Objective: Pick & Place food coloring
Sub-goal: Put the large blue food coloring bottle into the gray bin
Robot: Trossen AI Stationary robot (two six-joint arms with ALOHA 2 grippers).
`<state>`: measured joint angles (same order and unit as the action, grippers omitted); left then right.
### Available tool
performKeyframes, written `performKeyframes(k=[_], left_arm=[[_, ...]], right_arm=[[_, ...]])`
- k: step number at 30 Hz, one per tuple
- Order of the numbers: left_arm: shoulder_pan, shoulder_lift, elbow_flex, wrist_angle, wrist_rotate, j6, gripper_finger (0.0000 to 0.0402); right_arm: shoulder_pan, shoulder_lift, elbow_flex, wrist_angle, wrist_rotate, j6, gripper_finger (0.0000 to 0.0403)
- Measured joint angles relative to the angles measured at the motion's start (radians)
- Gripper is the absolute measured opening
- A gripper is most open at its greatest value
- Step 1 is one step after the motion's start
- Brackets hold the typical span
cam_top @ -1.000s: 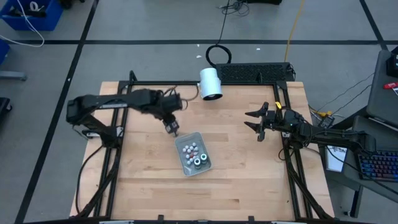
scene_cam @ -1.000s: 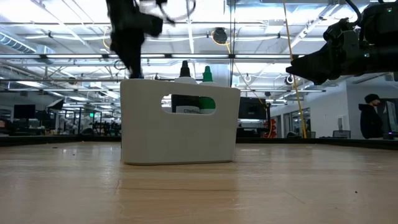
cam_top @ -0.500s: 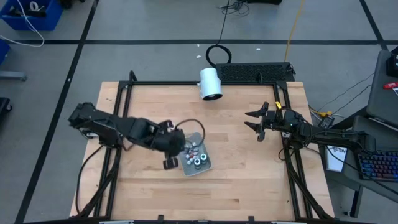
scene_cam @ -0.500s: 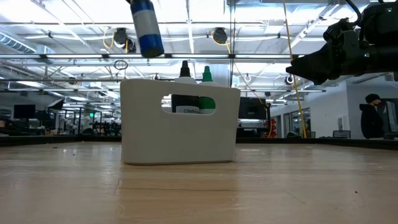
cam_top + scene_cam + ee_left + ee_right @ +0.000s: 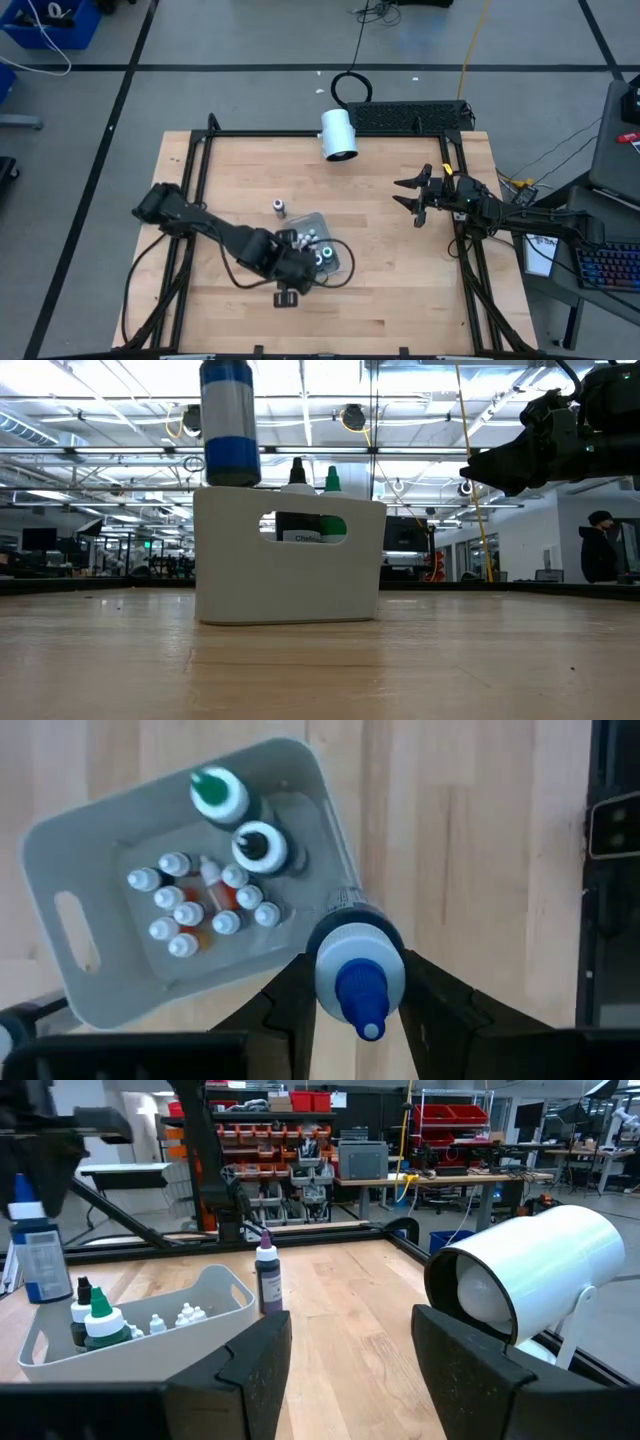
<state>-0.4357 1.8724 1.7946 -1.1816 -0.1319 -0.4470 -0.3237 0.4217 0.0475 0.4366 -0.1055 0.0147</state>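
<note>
High: left pincer point(image 5: 287, 297) hanging at bin's point(image 5: 335, 268) 7 o'clock; one bottle point(image 5: 279, 208) standing out at 11.
Left wrist: clenching blue-capped bottle point(image 5: 358, 975), not placed yet.
Right wrist: right pincer point(image 5: 350, 1350) idling released; more bottles left in bin.

Blue-capped bottle point(image 5: 359, 978) upright in gripper (beside bin), purple-capped bottle point(image 5: 267, 1281) upright on table, green-capped point(image 5: 219, 795) and black-capped point(image 5: 260, 847) in bin

4 bigger bottles: 1 green-capped bottle point(image 5: 218, 795); 1 black-capped bottle point(image 5: 260, 847); 1 blue-capped bottle point(image 5: 360, 978); 1 purple bottle point(image 5: 267, 1280). Approx. 11 tiny white-capped bottles point(image 5: 188, 913), tightly packed so count's rough; 1 white bin point(image 5: 90, 830); 1 white cylinder point(image 5: 338, 134).
</note>
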Motion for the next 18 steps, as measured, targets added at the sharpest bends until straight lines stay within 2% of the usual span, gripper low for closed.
performKeyframes(k=[7, 18], left_arm=[[0.006, 0.02, 0.013, -0.028, -0.031, -0.008, 0.0121], [0.035, 0.018, 0.013, -0.046, -0.021, 0.001, 0.0121]], right_arm=[[0.0, 0.0, 0.0, 0.0, 0.0, 0.0, 0.0196], [0.0, 0.0, 0.0, 0.0, 0.0, 0.0, 0.0196]])
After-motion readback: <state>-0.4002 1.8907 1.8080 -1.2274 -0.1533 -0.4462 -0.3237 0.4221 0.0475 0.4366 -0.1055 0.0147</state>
